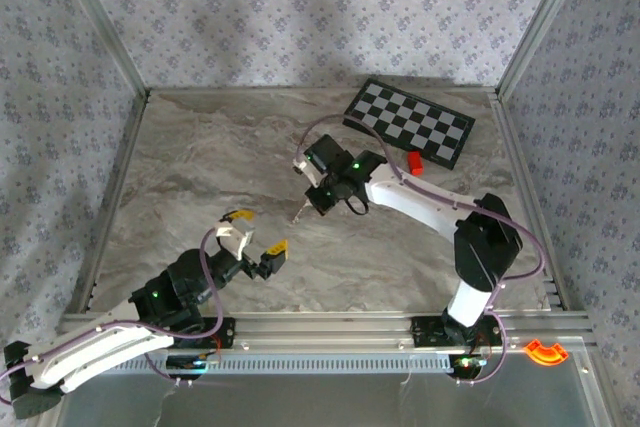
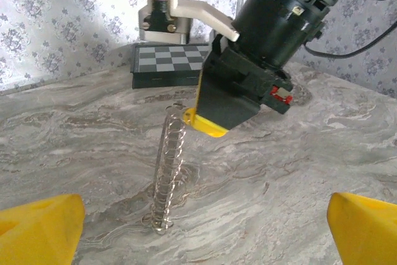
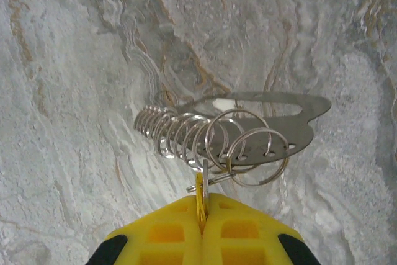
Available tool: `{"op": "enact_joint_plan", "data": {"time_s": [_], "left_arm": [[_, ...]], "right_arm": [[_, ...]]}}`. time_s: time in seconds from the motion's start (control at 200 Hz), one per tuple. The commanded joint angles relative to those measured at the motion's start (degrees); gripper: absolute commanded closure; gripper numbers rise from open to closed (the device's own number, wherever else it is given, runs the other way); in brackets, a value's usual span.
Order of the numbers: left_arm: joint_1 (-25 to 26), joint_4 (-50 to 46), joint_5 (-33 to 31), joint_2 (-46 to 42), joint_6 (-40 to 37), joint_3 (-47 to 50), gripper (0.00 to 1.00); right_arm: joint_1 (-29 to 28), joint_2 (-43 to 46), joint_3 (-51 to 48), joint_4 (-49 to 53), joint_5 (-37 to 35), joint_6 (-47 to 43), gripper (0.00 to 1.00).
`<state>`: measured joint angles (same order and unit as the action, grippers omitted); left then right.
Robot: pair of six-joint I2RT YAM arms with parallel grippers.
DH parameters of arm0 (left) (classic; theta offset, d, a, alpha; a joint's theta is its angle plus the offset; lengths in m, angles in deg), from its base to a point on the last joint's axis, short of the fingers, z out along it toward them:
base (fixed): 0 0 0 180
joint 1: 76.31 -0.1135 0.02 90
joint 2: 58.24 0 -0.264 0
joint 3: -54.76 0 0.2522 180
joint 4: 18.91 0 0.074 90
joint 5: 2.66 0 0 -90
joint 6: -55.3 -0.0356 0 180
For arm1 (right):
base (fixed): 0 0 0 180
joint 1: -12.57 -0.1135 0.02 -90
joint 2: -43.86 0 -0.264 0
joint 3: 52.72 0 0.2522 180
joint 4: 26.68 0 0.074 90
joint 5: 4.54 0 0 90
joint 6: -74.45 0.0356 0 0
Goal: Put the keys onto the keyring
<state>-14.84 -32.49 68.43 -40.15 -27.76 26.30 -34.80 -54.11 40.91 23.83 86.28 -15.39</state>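
My right gripper (image 1: 322,197) (image 3: 201,206) is shut on the keyring (image 3: 242,147), a flat grey metal plate with an oval slot and a row of several silver split rings threaded through its holes. The pads pinch the nearest ring. In the left wrist view the keyring (image 2: 169,172) hangs edge-on from the right gripper's yellow tip (image 2: 208,125), and its lower end touches the marble table. My left gripper (image 1: 255,237) (image 2: 198,234) stands open, high over the table, a short way in front of the hanging keyring. The keys are out of view.
A black-and-white checkerboard (image 1: 410,122) (image 2: 167,60) lies at the back right, with a small red block (image 1: 415,160) beside it. Patterned walls and metal posts close in the marble table (image 1: 200,167). An orange part (image 1: 545,351) sits outside the front rail.
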Motion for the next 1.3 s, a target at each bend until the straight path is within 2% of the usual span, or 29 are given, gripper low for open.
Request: {"op": "enact_joint_plan", "data": {"time_s": [0.0, 0.375, 1.294], "left_arm": [[-0.37, 2.39, -0.18, 0.58, -1.03, -0.13, 0.0], [-0.65, 3.33, -0.48, 2.85, -1.65, -0.66, 0.0], [-0.96, 4.74, -0.08, 7.27, -2.61, -1.64, 0.01]], "right_arm": [[0.61, 2.81, -2.05, 1.0, -0.83, 2.02, 1.0], [2.6, 5.24, -8.19, -0.1, 0.01, 3.25, 1.0], [2.98, 11.23, -19.8, -0.62, -0.82, 7.19, 1.0]]}}
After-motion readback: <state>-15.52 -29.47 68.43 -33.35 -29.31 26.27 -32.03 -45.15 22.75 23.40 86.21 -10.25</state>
